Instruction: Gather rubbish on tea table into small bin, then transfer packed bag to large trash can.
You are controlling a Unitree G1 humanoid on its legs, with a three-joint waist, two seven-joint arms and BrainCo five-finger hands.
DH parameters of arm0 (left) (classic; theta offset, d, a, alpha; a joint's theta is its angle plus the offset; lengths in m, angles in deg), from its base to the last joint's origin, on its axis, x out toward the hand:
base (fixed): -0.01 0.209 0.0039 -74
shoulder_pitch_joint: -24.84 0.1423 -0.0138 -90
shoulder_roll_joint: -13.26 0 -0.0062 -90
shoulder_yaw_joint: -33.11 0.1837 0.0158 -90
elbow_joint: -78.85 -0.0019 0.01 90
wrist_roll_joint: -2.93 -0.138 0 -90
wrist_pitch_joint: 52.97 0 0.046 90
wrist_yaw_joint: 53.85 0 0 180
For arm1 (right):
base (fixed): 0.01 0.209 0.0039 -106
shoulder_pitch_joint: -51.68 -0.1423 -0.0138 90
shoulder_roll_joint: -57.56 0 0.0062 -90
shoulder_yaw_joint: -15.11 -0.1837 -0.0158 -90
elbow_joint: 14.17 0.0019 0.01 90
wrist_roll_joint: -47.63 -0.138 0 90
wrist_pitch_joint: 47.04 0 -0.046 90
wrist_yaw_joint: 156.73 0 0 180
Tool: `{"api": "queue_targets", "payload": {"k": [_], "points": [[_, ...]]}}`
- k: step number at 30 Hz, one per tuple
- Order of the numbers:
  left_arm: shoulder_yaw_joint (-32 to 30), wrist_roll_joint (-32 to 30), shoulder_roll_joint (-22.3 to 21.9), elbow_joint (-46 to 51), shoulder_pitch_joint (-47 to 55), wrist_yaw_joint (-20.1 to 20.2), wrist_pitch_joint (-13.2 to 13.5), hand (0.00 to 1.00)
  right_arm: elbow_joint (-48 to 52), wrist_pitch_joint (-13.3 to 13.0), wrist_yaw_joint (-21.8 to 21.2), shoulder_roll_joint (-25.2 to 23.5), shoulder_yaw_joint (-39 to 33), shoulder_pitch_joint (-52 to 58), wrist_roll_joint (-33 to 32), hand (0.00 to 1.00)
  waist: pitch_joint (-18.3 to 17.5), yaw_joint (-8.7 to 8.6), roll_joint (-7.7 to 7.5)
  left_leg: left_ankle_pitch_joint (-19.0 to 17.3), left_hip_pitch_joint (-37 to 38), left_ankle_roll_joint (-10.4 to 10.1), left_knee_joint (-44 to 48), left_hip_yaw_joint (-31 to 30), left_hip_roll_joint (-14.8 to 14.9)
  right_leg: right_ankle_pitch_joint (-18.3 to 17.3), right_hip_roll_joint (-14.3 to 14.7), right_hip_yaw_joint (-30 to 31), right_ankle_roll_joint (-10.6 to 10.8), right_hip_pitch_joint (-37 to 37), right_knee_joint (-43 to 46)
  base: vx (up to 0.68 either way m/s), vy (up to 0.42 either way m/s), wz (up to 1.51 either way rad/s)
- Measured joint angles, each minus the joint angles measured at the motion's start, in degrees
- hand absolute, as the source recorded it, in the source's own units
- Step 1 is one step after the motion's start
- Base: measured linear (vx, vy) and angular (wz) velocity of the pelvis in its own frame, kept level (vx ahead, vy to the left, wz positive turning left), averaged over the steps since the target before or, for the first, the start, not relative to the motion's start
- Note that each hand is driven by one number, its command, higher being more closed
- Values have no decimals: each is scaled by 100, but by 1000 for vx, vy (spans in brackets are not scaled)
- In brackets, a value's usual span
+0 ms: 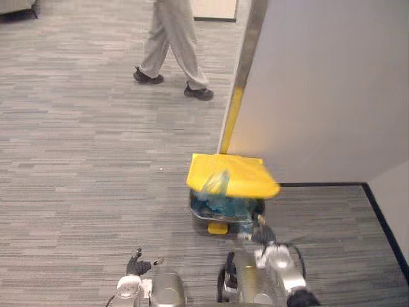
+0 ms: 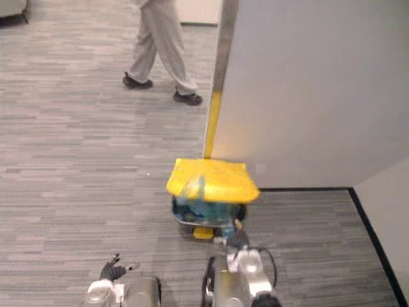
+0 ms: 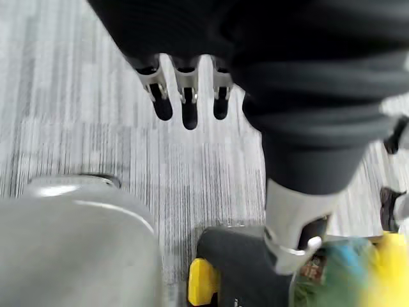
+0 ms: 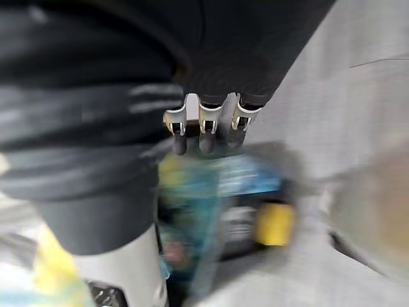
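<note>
While the left hand [image 1: 137,263] hangs low over the carpeted floor [image 1: 83,192], fingers spread and empty, the right hand [image 1: 261,233] is close against the front of the large trash can [image 1: 223,214]. Its fingers look relaxed in its wrist view, with nothing between them. Just beside it is the can's yellow pedal [image 1: 218,228]. The packed bag [image 1: 216,184], bluish and translucent, sits in the can, but a fold of it pokes up past the rim, and the yellow lid [image 1: 239,174] lies tilted above it. The likely trouble is there: the lid may come down on that fold and stay ajar, or a fingertip drawn back carelessly may catch the plastic and drag the bag out. Behind the can stands a grey wall [image 1: 319,89]. A person [image 1: 172,45] walks well beyond and poses little risk.
</note>
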Motion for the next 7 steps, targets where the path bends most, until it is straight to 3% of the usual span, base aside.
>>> {"api": "queue_targets", "payload": {"k": [1,2,3,7], "points": [[-69,3,-123,-9,-9,-3,-17,0,-144,41,36,26,-190,54,95,0,-162,39,57,36,-135,13,-20,43,-15,-314,95,-80,-369,191,-856,-24,-299,-63],[-86,1,-349,-122,-64,-5,-37,0,-271,75,91,148,-335,37,154,0,-168,16,280,57,-158,35,-91,-4,19,-73,259,-131,-515,203,-1159,28,-137,-54],[-76,1,-502,-278,-89,-3,-50,0,-513,95,137,196,-454,56,156,0,-243,-29,390,139,-96,146,-338,-89,5,110,349,-110,-563,272,-1428,-12,-64,-30],[41,10,-667,-623,-273,21,-46,0,-1027,125,262,190,-832,61,124,0,-568,-93,481,738,401,326,-1402,-112,-2,684,559,-93,-604,665,-2469,9,-34,-11]]}}
